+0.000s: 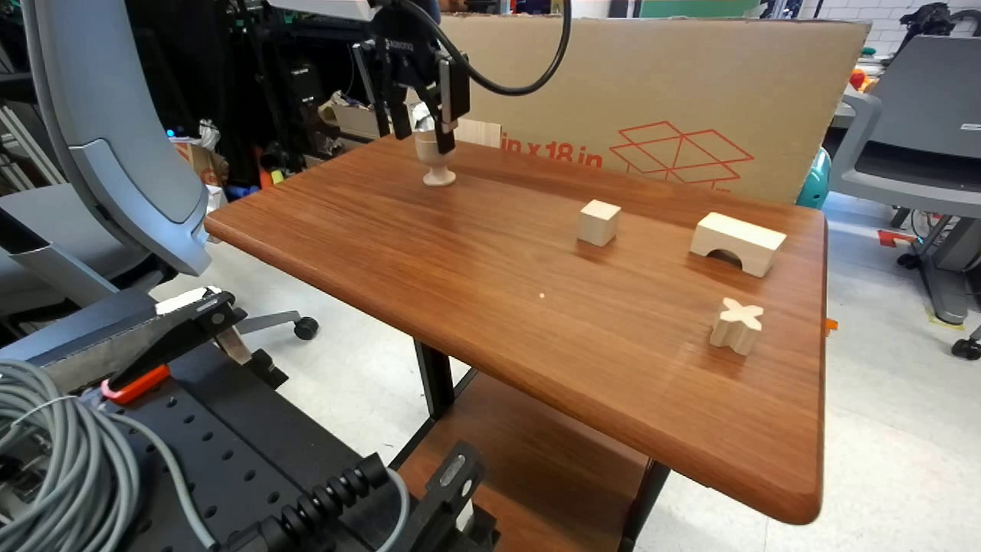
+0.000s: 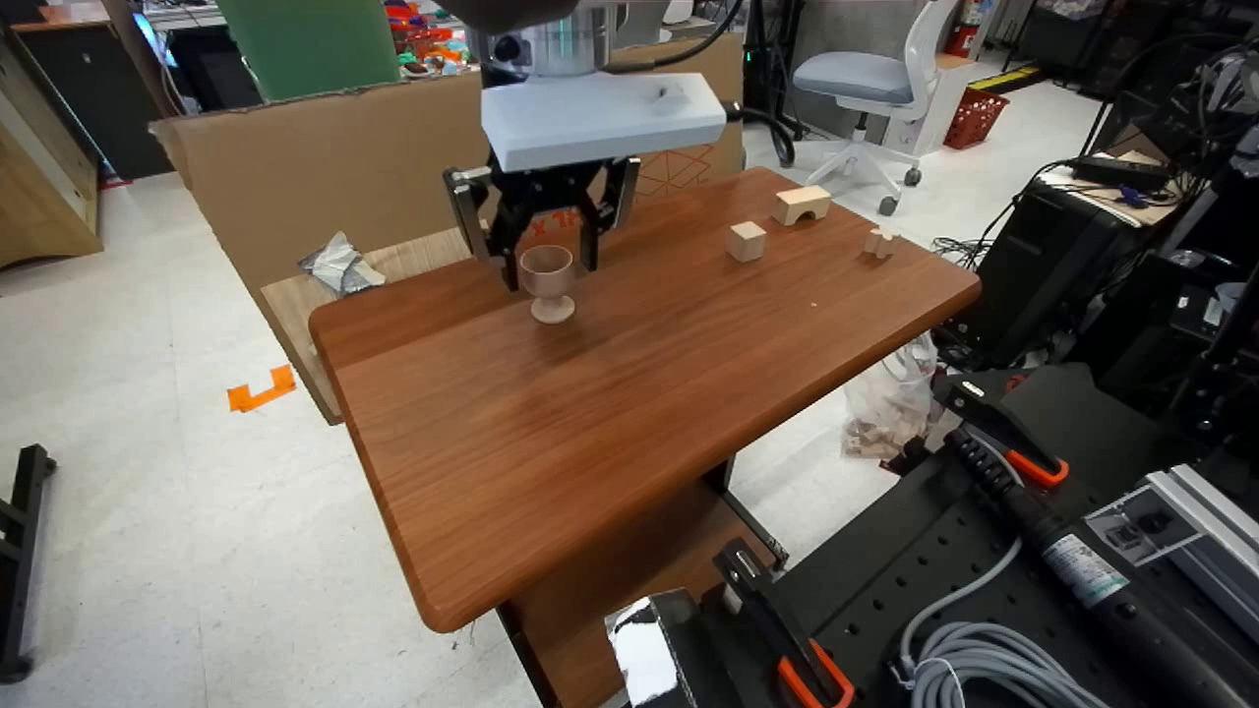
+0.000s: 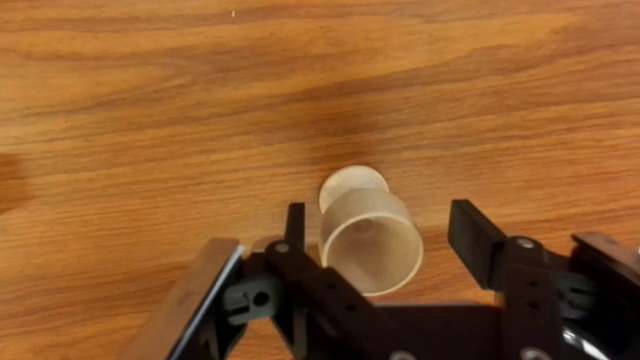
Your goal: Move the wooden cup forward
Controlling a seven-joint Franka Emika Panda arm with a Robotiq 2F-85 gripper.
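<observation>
The light-tan wooden cup [image 1: 434, 164] stands upright on the brown table, towards the far edge in an exterior view [image 2: 547, 279]. In the wrist view the cup [image 3: 371, 245] shows from above, its round mouth facing the camera and its flared base behind. My gripper [image 3: 377, 220] is open, with one finger on each side of the bowl. The left finger in that view is closer to the cup, and a wider gap shows at the right finger. In both exterior views the gripper [image 1: 423, 141] [image 2: 550, 272] points down at the bowl. One finger partly hides the bowl in an exterior view.
A pale wooden cube [image 1: 598, 222], an arch-shaped block [image 1: 737, 242] and a cross-shaped block [image 1: 736, 326] stand on the table [image 1: 475, 284] to one side of the cup. A large cardboard sheet [image 1: 659, 100] rises along the table's far edge. Crumpled silver tape [image 2: 340, 265] is near a corner.
</observation>
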